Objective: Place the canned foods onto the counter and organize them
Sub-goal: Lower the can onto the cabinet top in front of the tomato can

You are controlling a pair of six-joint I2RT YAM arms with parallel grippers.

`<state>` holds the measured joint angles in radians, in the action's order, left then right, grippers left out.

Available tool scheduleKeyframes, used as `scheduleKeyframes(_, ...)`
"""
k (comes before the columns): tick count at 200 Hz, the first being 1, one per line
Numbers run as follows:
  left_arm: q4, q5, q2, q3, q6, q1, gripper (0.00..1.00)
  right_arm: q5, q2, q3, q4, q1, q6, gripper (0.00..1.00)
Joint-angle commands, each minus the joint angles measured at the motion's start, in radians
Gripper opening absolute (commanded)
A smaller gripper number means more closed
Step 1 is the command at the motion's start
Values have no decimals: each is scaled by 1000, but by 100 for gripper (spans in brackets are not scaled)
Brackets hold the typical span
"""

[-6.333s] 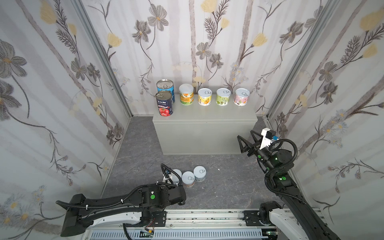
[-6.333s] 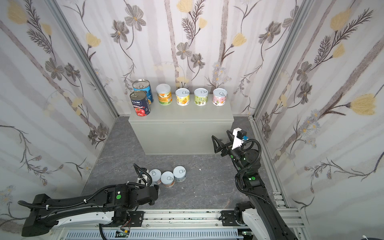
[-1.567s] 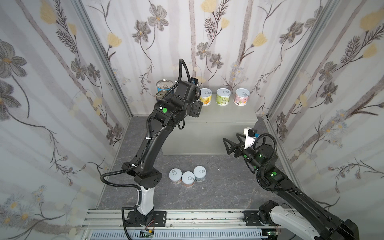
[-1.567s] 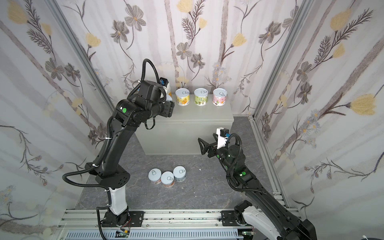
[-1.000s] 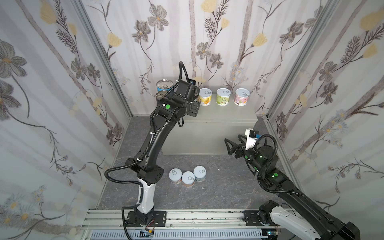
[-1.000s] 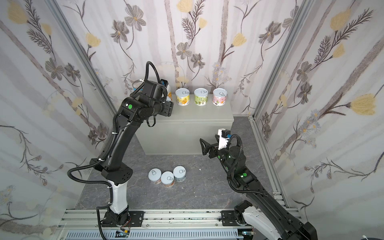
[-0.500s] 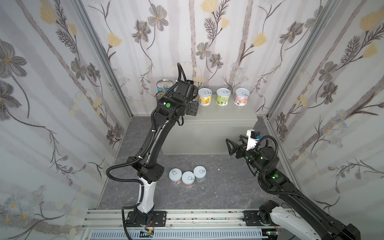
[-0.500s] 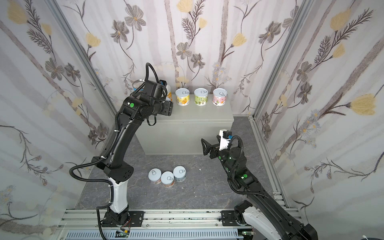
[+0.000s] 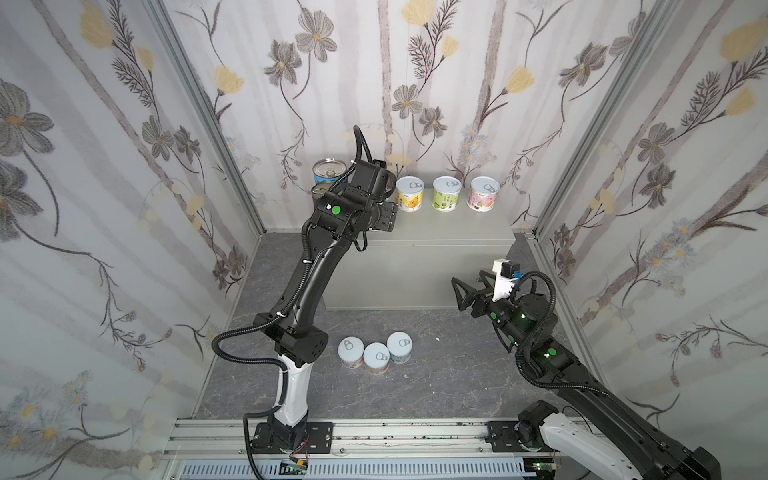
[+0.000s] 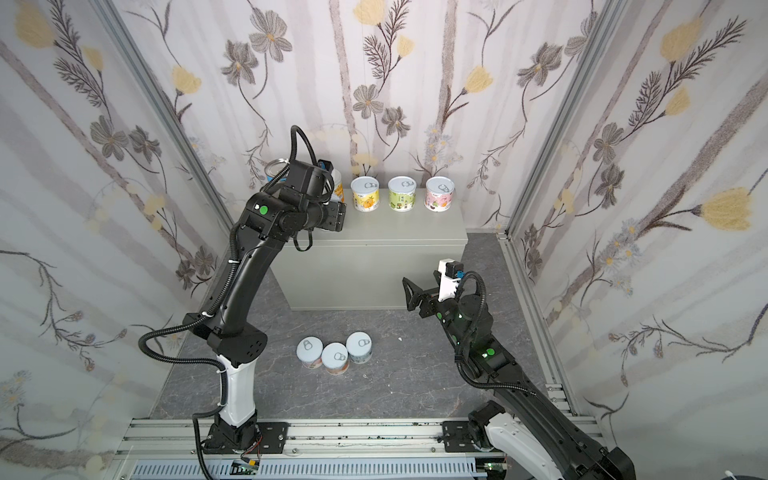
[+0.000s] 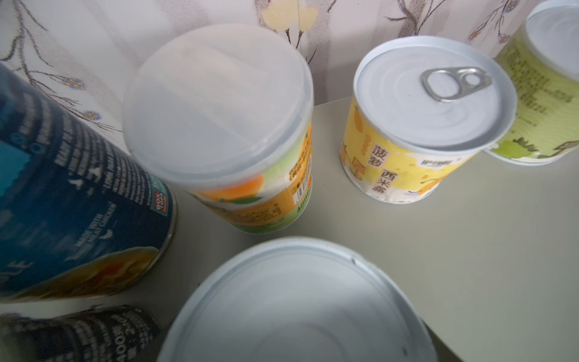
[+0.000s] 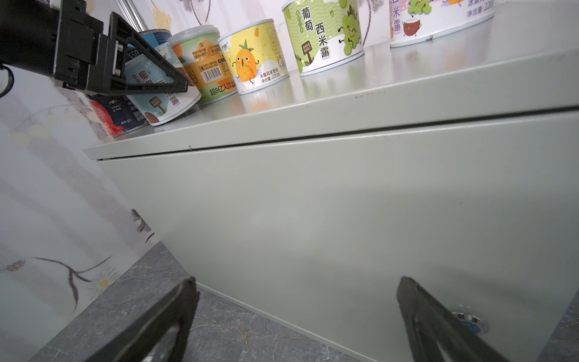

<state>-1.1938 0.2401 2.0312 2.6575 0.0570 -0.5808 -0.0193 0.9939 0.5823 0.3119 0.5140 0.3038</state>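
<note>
Pale-blue can (image 12: 163, 106) sits at left gripper (image 12: 178, 85), grip unclear, orange can (image 12: 203, 69) just beside; right gripper (image 12: 296, 282) agape.

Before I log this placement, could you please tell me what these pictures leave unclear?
- Left end effector: whether it grips the pale-blue can is unclear; the arm covers it in both top views, its lid blocks the left wrist view.
- Tomato can: mostly behind that can, right wrist view.
- Floor cans: labels too small, top views.
</note>
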Motion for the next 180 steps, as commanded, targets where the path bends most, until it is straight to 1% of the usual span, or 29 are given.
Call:
scheduleKeyframes(1,47,31,-2,10,1,3,79,10,-6,-4,11,0,-9,100)
scheduleKeyframes(21,50,42,1,10,1,6,82,11,-8,-5,9,0,-11,100)
scheduleKeyframes(52,52,44,2,10,0,7,82,9,-7,-5,10,0,-15,100)
scheduleKeyframes(101,60,54,1,10,-4,6,77,10,-3,2,12,0,-19,100)
scheduleKeyframes(180,79,63,12,6,-14,7,74,18,-5,8,1,-1,-22,100)
